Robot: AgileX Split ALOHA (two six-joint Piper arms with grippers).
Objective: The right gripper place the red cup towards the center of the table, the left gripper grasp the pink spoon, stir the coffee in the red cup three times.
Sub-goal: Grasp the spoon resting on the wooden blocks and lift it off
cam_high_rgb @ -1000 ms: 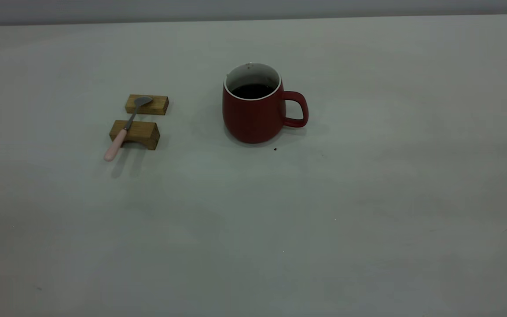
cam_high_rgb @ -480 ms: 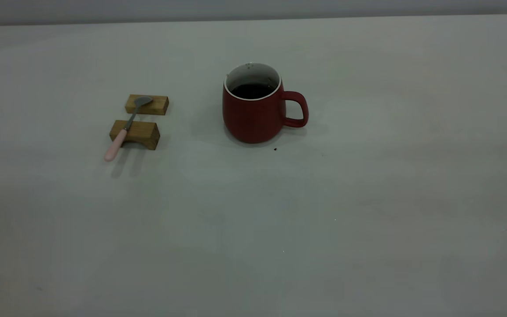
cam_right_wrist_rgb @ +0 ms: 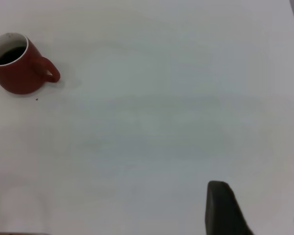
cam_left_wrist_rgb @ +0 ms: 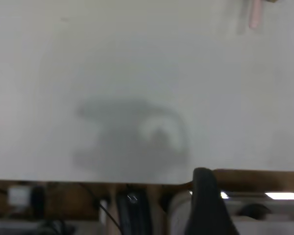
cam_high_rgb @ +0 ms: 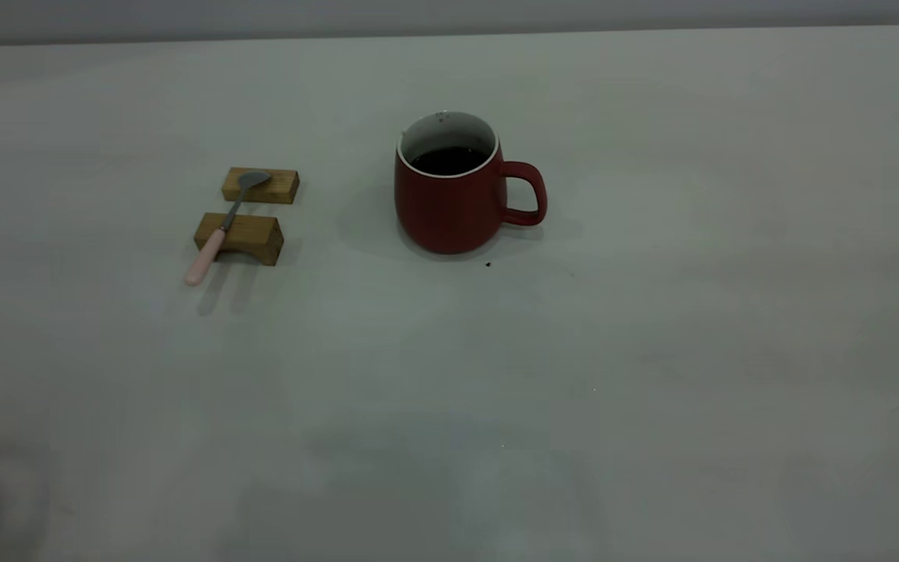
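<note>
The red cup [cam_high_rgb: 449, 195] stands upright near mid-table [cam_high_rgb: 652, 351], its handle toward the right arm's side, coffee [cam_high_rgb: 448, 161] inside; the pink spoon [cam_high_rgb: 219, 231] bridges two wooden blocks [cam_high_rgb: 240, 237], bowl on the far one, well left of the cup; the right gripper [cam_right_wrist_rgb: 257, 208], fingers apart, hangs far off; the left gripper [cam_left_wrist_rgb: 206, 205] shows one finger, but it is open.

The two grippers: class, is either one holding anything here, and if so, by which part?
Nothing is held. The pink spoon lies across two wooden blocks; the red cup stands alone on the table.
</note>
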